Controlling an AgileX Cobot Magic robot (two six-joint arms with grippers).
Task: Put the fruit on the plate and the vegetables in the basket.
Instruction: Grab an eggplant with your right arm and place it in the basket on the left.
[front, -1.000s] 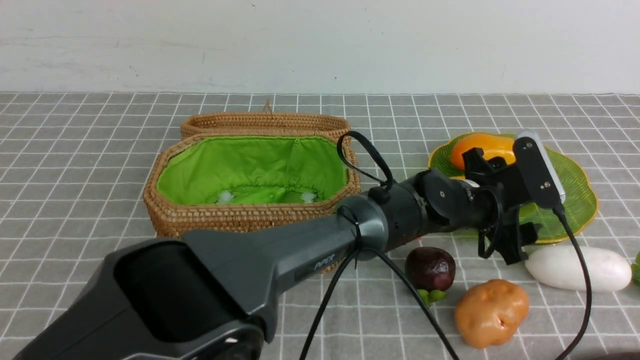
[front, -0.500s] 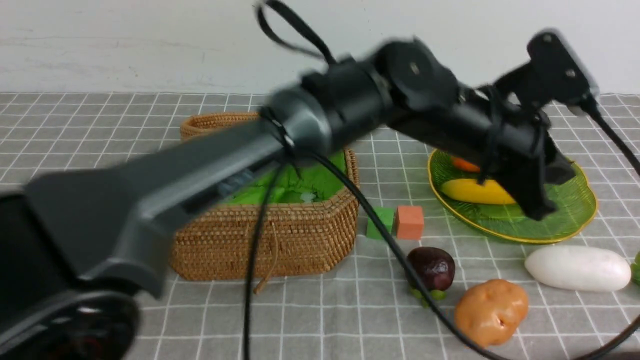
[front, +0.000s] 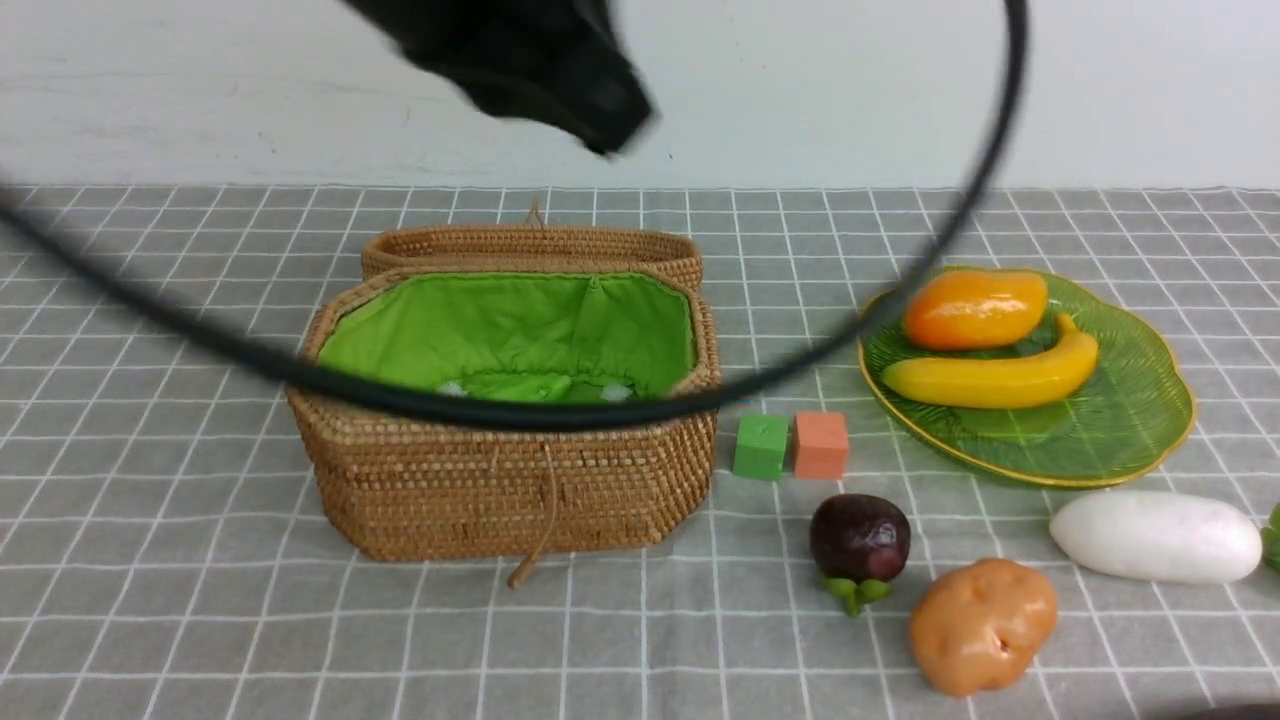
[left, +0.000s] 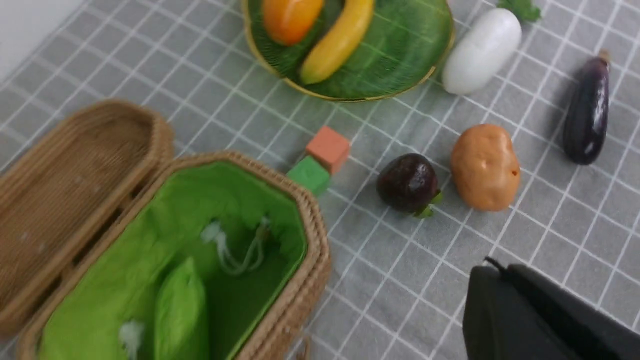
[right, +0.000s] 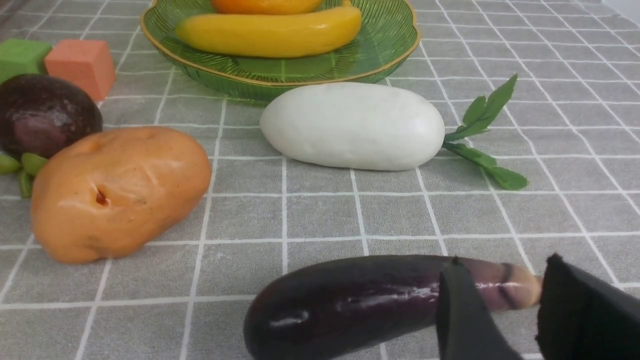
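The mango (front: 975, 308) and banana (front: 990, 375) lie on the green plate (front: 1130, 420). On the cloth in front of the plate rest the mangosteen (front: 860, 538), the potato (front: 982, 625) and the white radish (front: 1155, 537). The basket (front: 510, 480) stands open with its lid (front: 530, 243) behind it, and a light-green lining (left: 180, 310) lies inside. My left gripper (left: 487, 270) is shut and empty, high above the cloth beside the basket; the front view shows only a blurred part of the arm (front: 520, 60). My right gripper (right: 502, 260) is open and low, just before a purple eggplant (right: 350, 300).
A green cube (front: 761, 446) and an orange cube (front: 820, 444) sit between basket and plate. The eggplant (left: 587, 112) lies right of the potato, near the front edge. A black cable (front: 500, 410) loops across the front view. A white wall closes the back.
The left arm has lifted off the plate and swung up and left, leaving the banana beside the mango. Its gripper went from open to shut. The right gripper has not changed.
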